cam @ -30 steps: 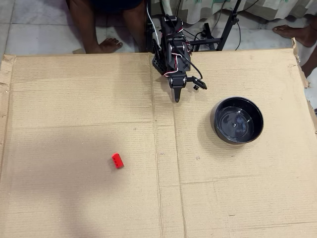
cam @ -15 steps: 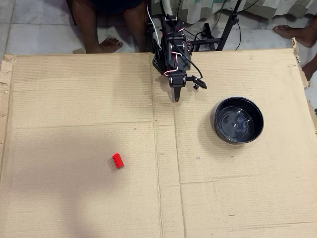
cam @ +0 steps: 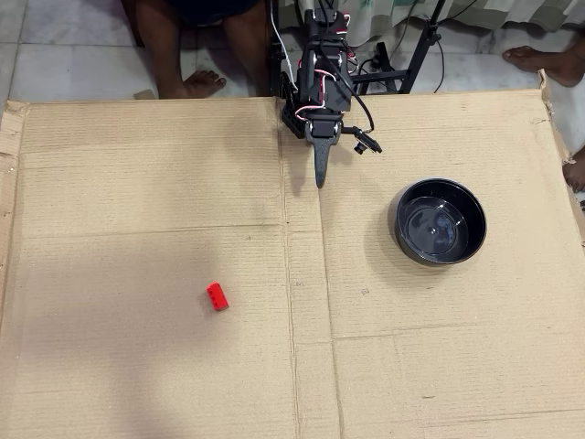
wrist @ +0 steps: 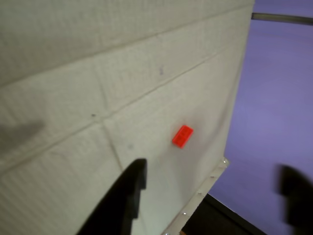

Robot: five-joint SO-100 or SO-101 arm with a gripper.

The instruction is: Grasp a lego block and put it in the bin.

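Observation:
The lego block [cam: 218,295] is a tiny red studded brick lying on the cardboard at lower left of the overhead view. It also shows in the wrist view [wrist: 182,136], ahead of the fingers and apart from them. The bin [cam: 438,222], a glossy black bowl, stands at the right of the overhead view and is out of the wrist view. My gripper [cam: 319,172] hangs near the arm's base at top centre, far from both. In the wrist view my gripper [wrist: 215,196] has its two dark fingers wide apart with nothing between them.
A creased cardboard sheet [cam: 137,183] covers the work area; its edge [wrist: 203,191] shows in the wrist view. The arm's base [cam: 315,73] and cables sit at the top edge. Bare feet [cam: 196,84] of people stand just beyond the cardboard.

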